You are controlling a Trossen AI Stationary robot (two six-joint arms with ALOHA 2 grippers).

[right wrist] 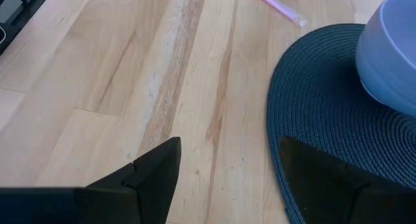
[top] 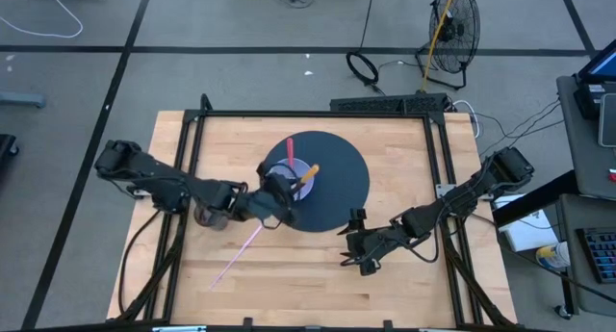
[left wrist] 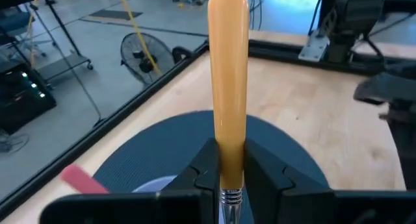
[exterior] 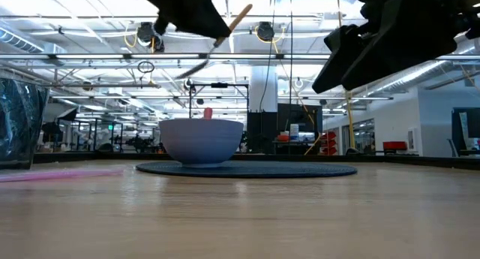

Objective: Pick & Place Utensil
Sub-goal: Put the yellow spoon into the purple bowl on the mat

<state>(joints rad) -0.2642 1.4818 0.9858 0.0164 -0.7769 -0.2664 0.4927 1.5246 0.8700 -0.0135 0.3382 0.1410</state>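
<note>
Currently, a utensil with an orange handle [left wrist: 228, 74] is held in the left gripper [top: 281, 190], whose fingers are closed tightly against the handle just above its metal collar. In the high view the gripper is seen over the near-left part of the dark round mat [top: 339, 195], right by the pale bowl [top: 292, 171], and the handle is tilted up and to the right over the bowl. From table height the utensil is seen well above the bowl rim, slanted, with its working end pointing down and left. A red item [exterior: 208, 113] is already standing in the bowl.

The right gripper [top: 358, 245] is parked over bare wood near the mat's near-right edge, its fingers spread apart and nothing held.

A pink straw [top: 240, 250] is lying on the table [top: 404, 274] to the near left, well apart from the bowl.

Several risks can be judged from here. If the utensil is released while tilted, it may strike the rim and bounce out onto the mat. If it is lowered off-centre, the light bowl could be nudged or tipped. The red item could also be knocked over.
</note>
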